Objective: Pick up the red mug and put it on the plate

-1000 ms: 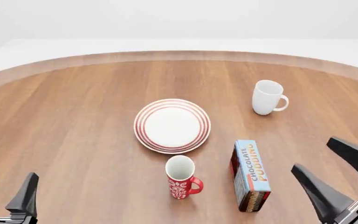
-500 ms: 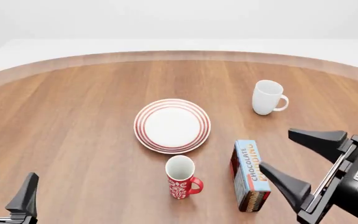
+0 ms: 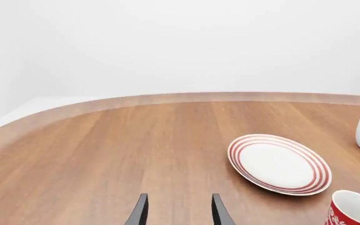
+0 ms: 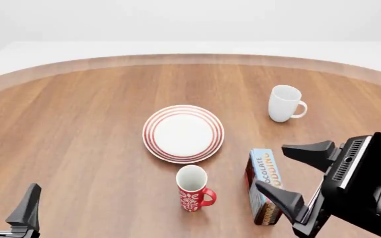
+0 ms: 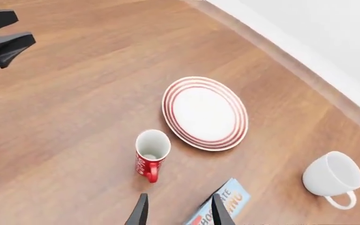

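Meanwhile right pincer (image 4: 285, 173) gapes wide, empty, above pudding box (image 4: 265, 185).

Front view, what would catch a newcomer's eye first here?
Probably the right gripper, big and black, jaws open, looming over the chocolate pudding box at the near right. Next, the red-ringed plate mid-table, with the red mug upright just in front of it; a white mug stands farther back on the right.
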You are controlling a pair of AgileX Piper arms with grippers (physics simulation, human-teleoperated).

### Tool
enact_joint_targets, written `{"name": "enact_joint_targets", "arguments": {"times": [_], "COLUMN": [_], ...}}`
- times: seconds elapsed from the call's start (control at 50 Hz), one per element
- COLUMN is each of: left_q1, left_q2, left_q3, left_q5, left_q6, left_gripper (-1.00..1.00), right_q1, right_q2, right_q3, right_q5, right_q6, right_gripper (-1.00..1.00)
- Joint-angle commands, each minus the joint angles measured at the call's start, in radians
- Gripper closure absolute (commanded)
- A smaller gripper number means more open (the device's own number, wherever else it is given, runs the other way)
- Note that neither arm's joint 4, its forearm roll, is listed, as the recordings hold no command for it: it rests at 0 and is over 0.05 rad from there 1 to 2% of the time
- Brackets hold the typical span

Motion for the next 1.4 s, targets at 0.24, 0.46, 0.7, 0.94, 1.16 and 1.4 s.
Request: {"name": "enact_joint_targets", "arguments": {"times": [0.24,0.46,0.7,0.94,1.16,1.4], "left_q1": [0.0,0.0,0.0,0.0,0.0,0.0], "left_q2": [0.0,0.0,0.0,0.0,0.0,0.0], "left_q3": [0.0,0.0,0.0,0.0,0.0,0.0], "left_q5": [0.0,0.0,0.0,0.0,0.0,0.0], "left_q6": [0.0,0.0,0.0,0.0,0.0,0.0], "left_gripper": [-1.0,-1.0,-1.0,-1.0,-1.0,-1.0], "right_q1": [0.042,0.082,0.086,0.088,0.1,0.107], "right_q2": [0.12,0.202,0.218,0.252,0.312,0.38], "right_q3": [0.04,0.05,0.082,0.115,0.113,0.099], "right_q5": [-0.075,-0.144,-0.175,-0.208,-0.25,-0.291], "right_q6": [0.049,0.07,0.085,0.098,0.108,0.112], "right_gripper": [-1.0,-1.0,-1.0,-1.0,-1.0,-1.0]}}
